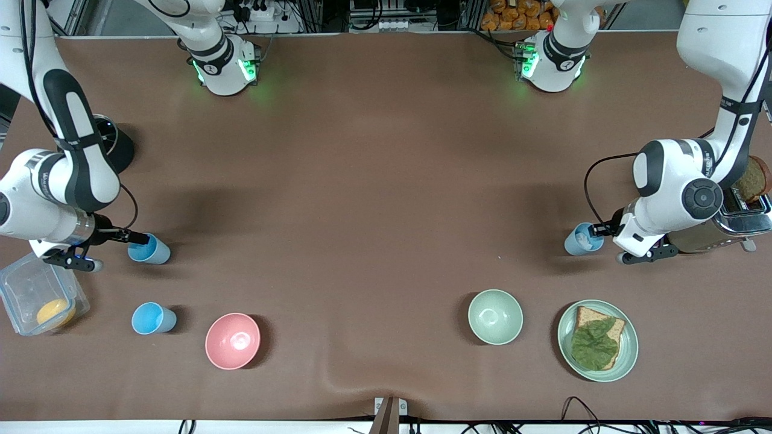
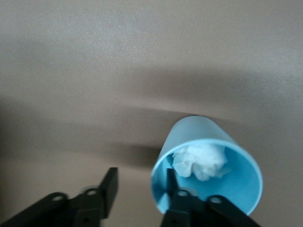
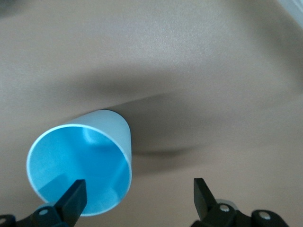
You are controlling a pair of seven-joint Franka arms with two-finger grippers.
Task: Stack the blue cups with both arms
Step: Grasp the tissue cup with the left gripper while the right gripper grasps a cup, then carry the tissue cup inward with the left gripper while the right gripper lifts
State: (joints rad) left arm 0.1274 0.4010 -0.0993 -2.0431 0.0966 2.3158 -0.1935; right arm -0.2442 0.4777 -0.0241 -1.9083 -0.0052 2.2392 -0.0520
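**Both grippers at cup rims**

The left gripper (image 2: 142,189) was half open, one finger inside the tissue cup (image 1: 582,239) (near the toaster (image 1: 745,212)). The right gripper (image 3: 139,198), wide, straddled the rim of an empty cup (image 1: 149,249); a third cup (image 1: 153,318) sat beside the pink bowl (image 1: 233,340).

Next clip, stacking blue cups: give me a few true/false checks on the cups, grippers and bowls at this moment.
1. Three blue cups show in the front view. True: one at the right gripper, one at the left gripper, and a free cup beside the pink bowl.
2. The left gripper's cup is empty. False: white crumpled material sits inside it.
3. The right gripper's cup is empty. True.
4. One cup is already stacked in another. False: all three are apart.
5. The green bowl holds bread. False: it is empty; the bread and leaf lie on the plate beside it.
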